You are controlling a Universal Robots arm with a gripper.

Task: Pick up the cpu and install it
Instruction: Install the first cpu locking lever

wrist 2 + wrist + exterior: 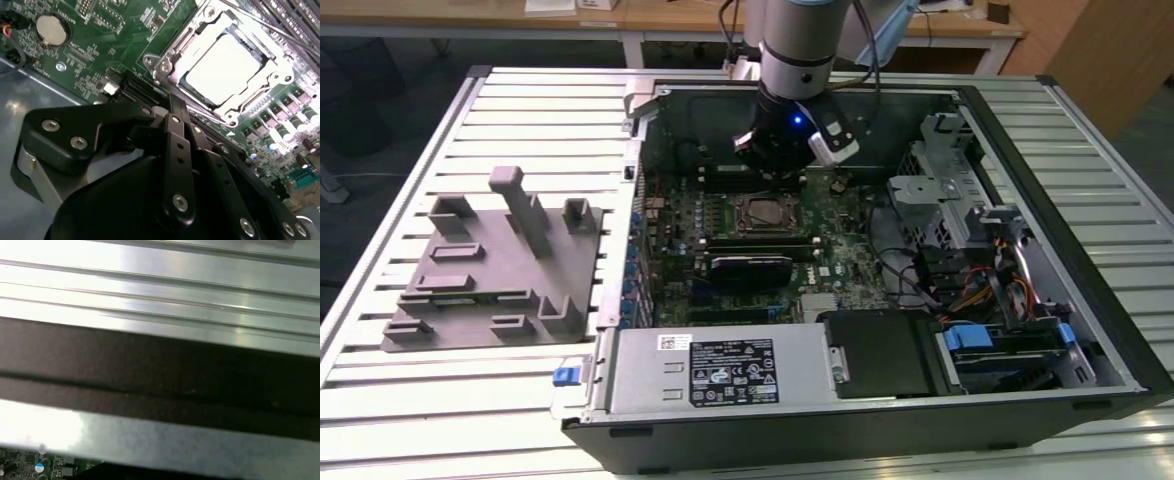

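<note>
Ribbed aluminium slats formed the bench, which carried an open black computer case and, toward the exterior view's left edge, a grey moulded plastic tray. Inside the case lay a green motherboard. The cpu, flat, square and shiny, sat within the metal-framed socket. Above the board's far edge hung the black gripper; its fingers were closed.

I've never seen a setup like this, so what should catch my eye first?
An open computer case lies on a slatted metal table, with the robot arm reaching down into it. In the second wrist view, the shiny square cpu sits in its metal-framed socket. A grey plastic tray rests at the exterior view's left.
</note>
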